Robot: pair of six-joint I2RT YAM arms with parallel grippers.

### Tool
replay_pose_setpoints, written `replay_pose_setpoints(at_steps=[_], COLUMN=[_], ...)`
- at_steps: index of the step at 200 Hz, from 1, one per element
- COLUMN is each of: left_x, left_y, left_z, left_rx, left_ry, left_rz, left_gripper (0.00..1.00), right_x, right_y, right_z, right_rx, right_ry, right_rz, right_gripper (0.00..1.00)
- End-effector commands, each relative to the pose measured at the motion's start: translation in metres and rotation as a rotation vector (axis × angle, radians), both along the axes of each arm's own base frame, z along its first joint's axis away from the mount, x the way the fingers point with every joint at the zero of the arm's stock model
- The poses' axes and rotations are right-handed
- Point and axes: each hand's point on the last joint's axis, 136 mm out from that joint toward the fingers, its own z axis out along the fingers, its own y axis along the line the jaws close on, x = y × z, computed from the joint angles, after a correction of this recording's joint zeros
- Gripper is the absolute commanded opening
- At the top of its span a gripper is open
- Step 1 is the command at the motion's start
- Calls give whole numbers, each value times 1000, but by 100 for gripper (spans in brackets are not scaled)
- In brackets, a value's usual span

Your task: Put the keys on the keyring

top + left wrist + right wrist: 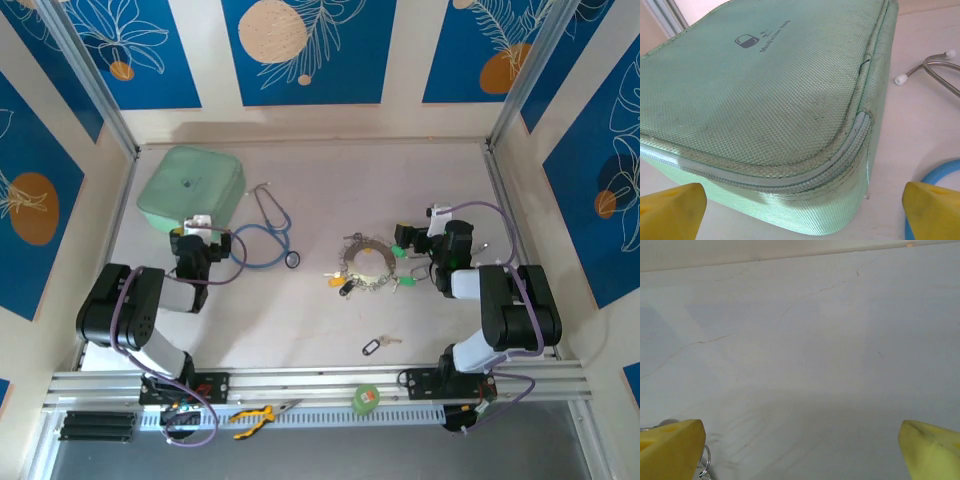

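The keyring (365, 264) lies mid-table, a broad grey-brown ring hung round with small keys and green, yellow and black tags. One loose key with a black tag (375, 346) lies nearer the front edge. My right gripper (440, 228) rests just right of the keyring, open (800, 452) over bare table; a small silver ring (705, 462) shows beside its left finger. At the left, my left gripper (198, 232) is open (802, 212), facing the corner of the green case (765, 100), with nothing between its fingers.
The mint-green zip case (192, 187) sits at the back left. A blue stethoscope (270, 235) lies between it and the keyring, its tube (940, 175) and earpiece (900, 78) beside my left gripper. Yellow-handled pliers (255, 415) and a green tape roll (366, 398) sit on the front rail.
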Motion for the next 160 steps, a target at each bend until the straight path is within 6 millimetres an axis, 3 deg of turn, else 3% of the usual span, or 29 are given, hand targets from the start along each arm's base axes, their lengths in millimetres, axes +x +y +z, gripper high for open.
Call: replay_pose_setpoints(at_steps=[1,160], left_x=[4,6], left_y=[-4,4], left_z=[11,10], left_rx=[-5,-45], left_ry=[-37,-28], left_rz=[-14,0], left_gripper=[100,100], right_x=[6,4], right_y=[-1,-1], right_z=[7,9], right_rx=[-7,14], right_ry=[-20,-25], right_rz=[-7,3], right_gripper=[99,99])
